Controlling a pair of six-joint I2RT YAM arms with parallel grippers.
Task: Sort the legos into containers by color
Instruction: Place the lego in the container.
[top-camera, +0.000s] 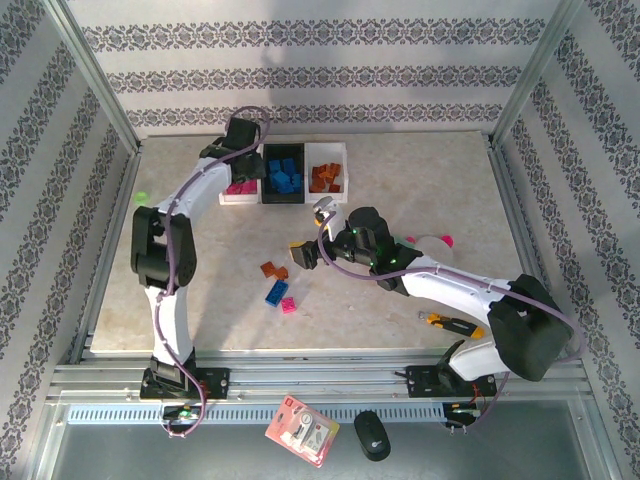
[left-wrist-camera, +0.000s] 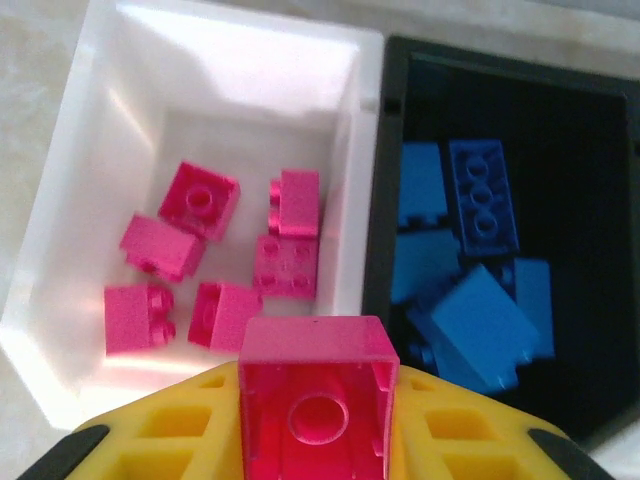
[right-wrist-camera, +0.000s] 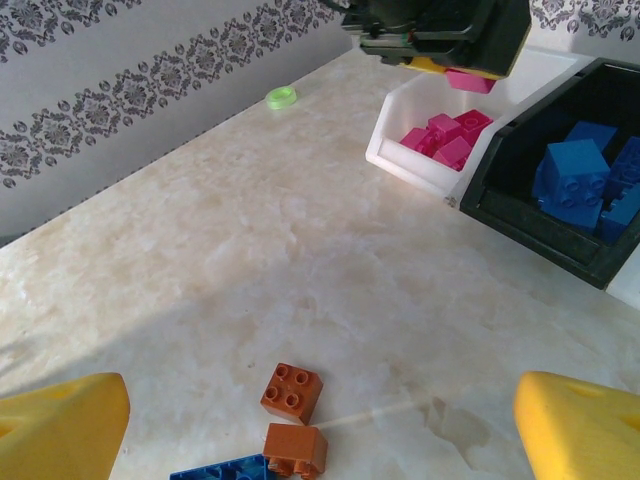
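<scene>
Looking like a robotics lab test cell, not a home; aluminium frame (top-camera: 97, 80) is boxing in the table (top-camera: 440, 180); printed wallpaper panels (top-camera: 300, 75) are standing in as walls; left arm (top-camera: 172, 320) and right arm (top-camera: 460, 287) are sitting bolted to a slotted rail (top-camera: 320, 378), cables (top-camera: 158, 315) trailing along them; toy bricks (top-camera: 277, 291) and small bins (top-camera: 345, 170) are lying on the tabletop; a computer mouse (top-camera: 371, 436) and a blister pack (top-camera: 303, 430) are sitting on the front ledge.

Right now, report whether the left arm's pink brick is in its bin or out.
Out: the left gripper clamps the pink brick above the white bin.
</scene>
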